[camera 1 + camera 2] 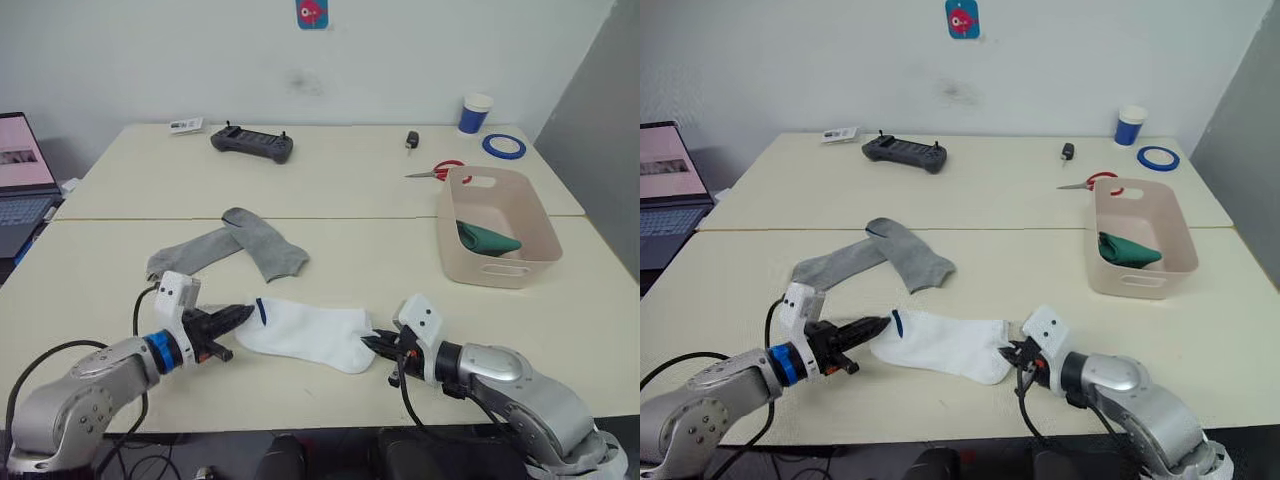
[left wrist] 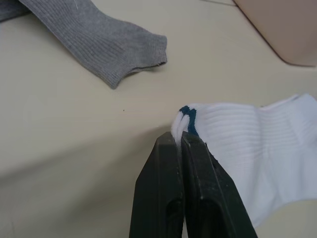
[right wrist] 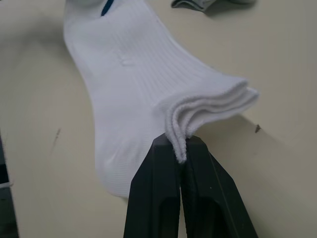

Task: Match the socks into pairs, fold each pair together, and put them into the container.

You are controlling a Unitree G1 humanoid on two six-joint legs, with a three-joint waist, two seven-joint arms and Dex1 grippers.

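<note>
The white socks (image 1: 305, 335) with a navy stripe lie stacked as a pair near the table's front edge, stretched between both grippers. My left gripper (image 1: 245, 313) is shut on their striped end (image 2: 185, 119). My right gripper (image 1: 368, 344) is shut on the layered cuff edges (image 3: 181, 141) at the other end. Two grey socks (image 1: 225, 248) lie crossed behind the white pair. A dark green sock bundle (image 1: 487, 240) rests inside the pale pinkish-beige container (image 1: 500, 268) at the right.
A black controller (image 1: 252, 143), a card (image 1: 186, 125), a small dark object (image 1: 412, 140), red-handled scissors (image 1: 438, 171), a blue tape roll (image 1: 503, 146) and a blue-and-white cup (image 1: 476, 113) sit on the far table. A laptop (image 1: 22, 185) stands at the left.
</note>
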